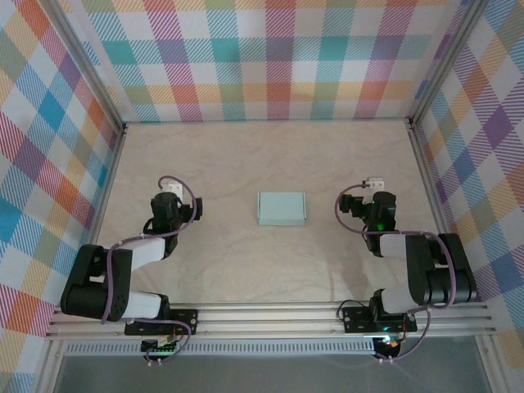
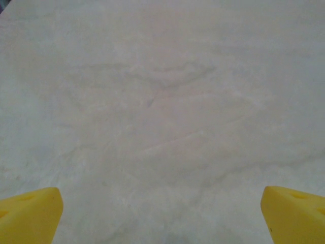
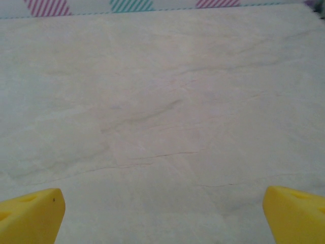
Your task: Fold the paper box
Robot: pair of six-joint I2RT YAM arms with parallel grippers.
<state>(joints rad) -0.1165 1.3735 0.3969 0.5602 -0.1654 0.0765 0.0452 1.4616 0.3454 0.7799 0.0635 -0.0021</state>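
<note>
The left end effector (image 2: 162, 218) and right end effector (image 3: 162, 218) gape wide, holding nothing, above bare tabletop (image 1: 246, 155). The paper box (image 1: 282, 208) lies flat at the overhead frame's centre, apart from both. With no flaps showing, the folding looks finished or not begun, and any further fold would need both arms to reach inward.

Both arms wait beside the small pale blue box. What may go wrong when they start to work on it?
1. The paper box lies flat on the table cover, so it may slide away when pushed instead of letting an edge be lifted.
2. It is small and sits between the left gripper and the right gripper; if both reach in together, they might collide.
3. A gripper that reaches too low could scrape the cover.
</note>
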